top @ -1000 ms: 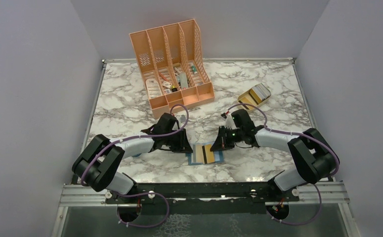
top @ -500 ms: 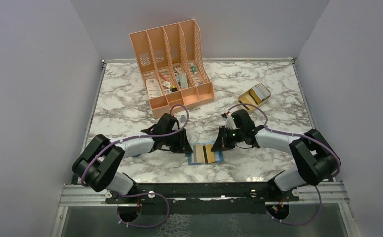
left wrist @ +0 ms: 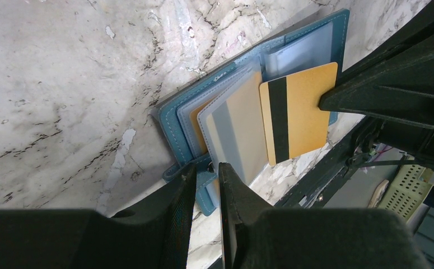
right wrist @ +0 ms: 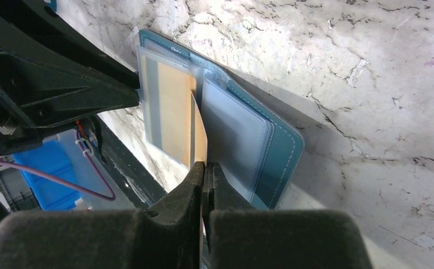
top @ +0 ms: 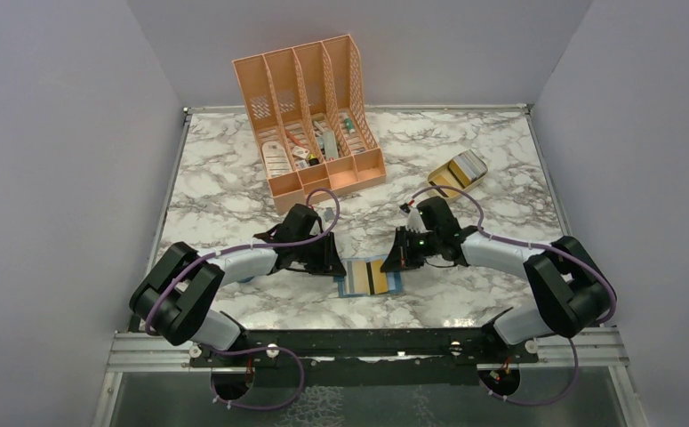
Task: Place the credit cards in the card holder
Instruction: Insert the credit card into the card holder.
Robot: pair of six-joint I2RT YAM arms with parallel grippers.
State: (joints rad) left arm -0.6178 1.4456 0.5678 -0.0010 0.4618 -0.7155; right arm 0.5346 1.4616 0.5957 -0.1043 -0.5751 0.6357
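Observation:
The teal card holder [top: 396,284] lies open on the marble between my two grippers, its clear sleeves fanned out. My left gripper [top: 338,265] is shut on the holder's snap-tab edge [left wrist: 208,168]. My right gripper [top: 391,264] is shut on a gold credit card [left wrist: 301,115] with a dark stripe, which lies across the holder's right half beside the sleeves. The right wrist view shows this card [right wrist: 199,131] almost edge-on, running from my shut fingers toward the sleeves. Another tan card [left wrist: 234,131] sits inside a clear sleeve. Further cards lie in the tan tray [top: 459,170].
A peach desk organizer [top: 309,116] with small items stands at the back centre. The tan oval tray sits at the back right. The table's front edge and black rail [top: 367,342] run just below the card holder.
My right arm's elbow has drifted slightly to the right. Both grippers, the card and the card holder stay where they were.

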